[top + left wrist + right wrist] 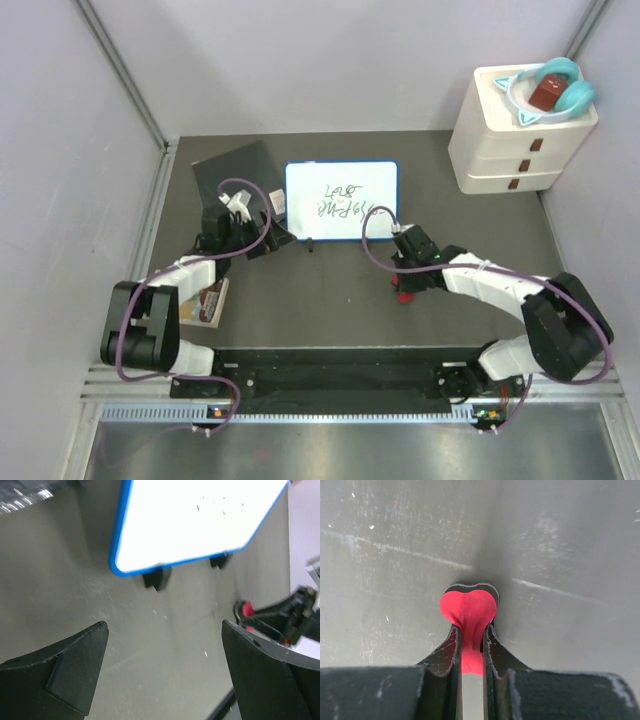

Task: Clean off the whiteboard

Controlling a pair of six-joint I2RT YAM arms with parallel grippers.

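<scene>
Right tool [471, 632] pinches a soft, red, heart-shaped eraser [468, 607].

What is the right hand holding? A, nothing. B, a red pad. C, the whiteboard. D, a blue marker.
B: the right wrist view shows the right hand pinched shut on a red pad, while the whiteboard sits apart from it on the table.

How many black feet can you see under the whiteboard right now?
2. Both show in the left wrist view, under the whiteboard's blue-rimmed edge: the first foot by the rounded corner, the second foot farther along that edge. Others may be hidden beneath the board.
</scene>
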